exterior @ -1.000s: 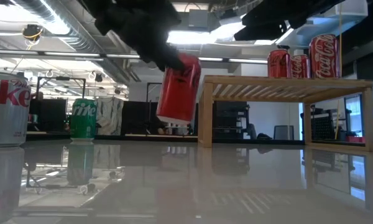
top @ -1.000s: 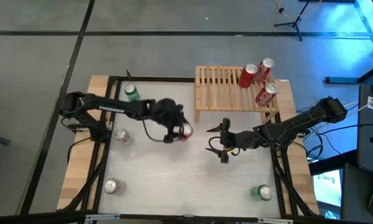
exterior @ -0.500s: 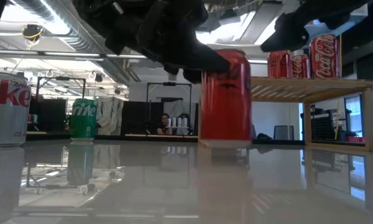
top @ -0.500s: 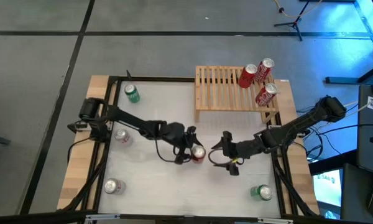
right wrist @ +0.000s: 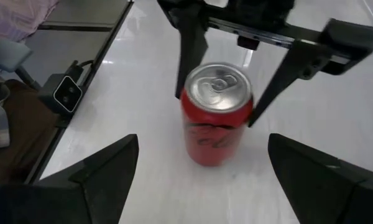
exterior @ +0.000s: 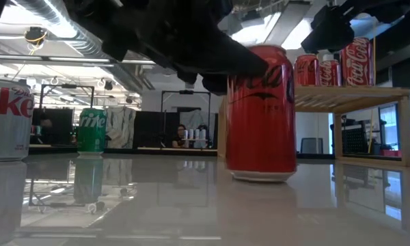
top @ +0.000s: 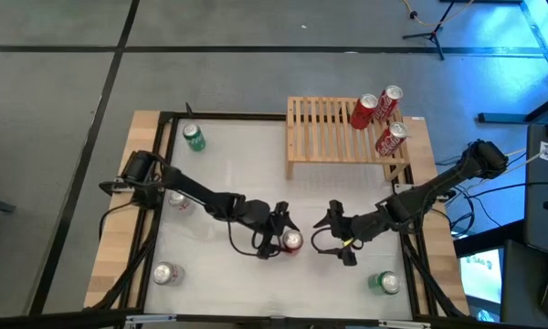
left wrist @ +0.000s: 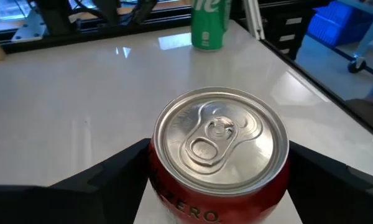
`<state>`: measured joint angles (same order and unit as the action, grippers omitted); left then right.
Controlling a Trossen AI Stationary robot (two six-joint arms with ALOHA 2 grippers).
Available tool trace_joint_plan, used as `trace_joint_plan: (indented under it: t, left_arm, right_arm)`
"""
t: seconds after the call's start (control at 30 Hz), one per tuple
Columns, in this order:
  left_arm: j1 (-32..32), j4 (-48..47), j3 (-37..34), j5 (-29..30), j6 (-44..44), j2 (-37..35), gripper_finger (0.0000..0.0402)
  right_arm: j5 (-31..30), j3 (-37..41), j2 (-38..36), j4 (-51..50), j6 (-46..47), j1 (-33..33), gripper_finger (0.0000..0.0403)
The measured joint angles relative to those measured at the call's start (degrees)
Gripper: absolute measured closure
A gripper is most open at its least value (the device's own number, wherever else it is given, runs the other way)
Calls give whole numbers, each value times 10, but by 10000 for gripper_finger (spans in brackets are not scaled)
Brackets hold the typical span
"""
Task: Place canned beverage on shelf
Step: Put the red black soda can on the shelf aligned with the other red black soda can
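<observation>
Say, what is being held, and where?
The left gripper flanks the red Coca-Cola Zero can at its sides, grip cannot be told; the right gripper holds nothing.

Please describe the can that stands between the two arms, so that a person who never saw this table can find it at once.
Start from the wooden shelf at the table's far edge, then come toward the near edge to the middle, where the two arms meet. There a red can stands upright between the fingers of the left pincer, facing the open right pincer. It is the only red can on the tabletop; the other red cans are on the shelf.
</observation>
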<state>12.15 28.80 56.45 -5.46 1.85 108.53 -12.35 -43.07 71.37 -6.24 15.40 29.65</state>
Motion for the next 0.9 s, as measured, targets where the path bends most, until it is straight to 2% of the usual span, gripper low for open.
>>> trace_joint_plan:
  t: [0.37,0.47,0.7,0.9]
  left_arm:
    - [4,2,0,1,2,-1,41]
    - [4,-6,0,1,-1,-9,29]
    - [4,-94,0,3,-15,-64,25]
    - [11,-182,0,4,-33,-102,24]
  right_arm:
    - [12,0,0,0,-8,0,49]
    - [-3,0,0,4,-9,0,49]
    - [-21,0,6,49,-9,-1,49]
    - [-30,0,55,107,-22,0,49]
